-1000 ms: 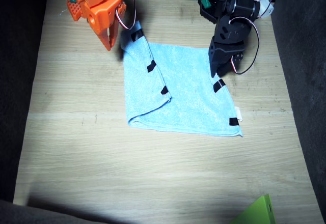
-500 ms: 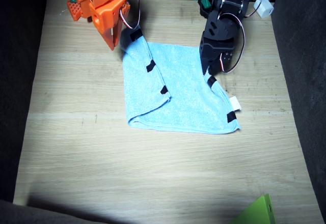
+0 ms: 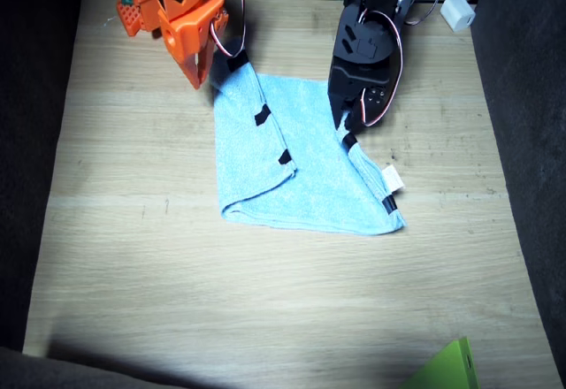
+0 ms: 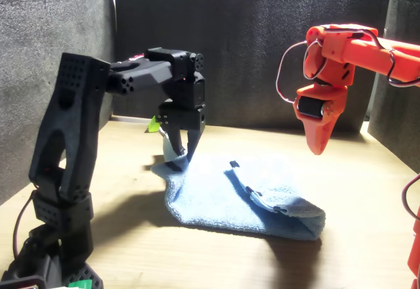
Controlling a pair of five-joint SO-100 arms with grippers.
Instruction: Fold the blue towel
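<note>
The blue towel lies on the wooden table, its edge on the right arm's side folded over with black tape marks on the flap. My black left gripper is shut on the towel's opposite edge near its far corner and holds that edge raised a little off the table; in the front view the left gripper pinches the lifted edge of the blue towel. The small white tag sticks out beside this edge. My orange right gripper hangs shut and empty above the table, just outside the towel's far folded corner, and shows as the right gripper in the front view.
A bright green pointed flat piece lies at the table's near edge. A small white box and cables sit by the left arm's base. Dark fabric walls close in both sides of the table.
My left gripper has moved towards the right arm, pulling the towel's edge inwards so that edge now runs slanted and raised. The right gripper has barely shifted.
</note>
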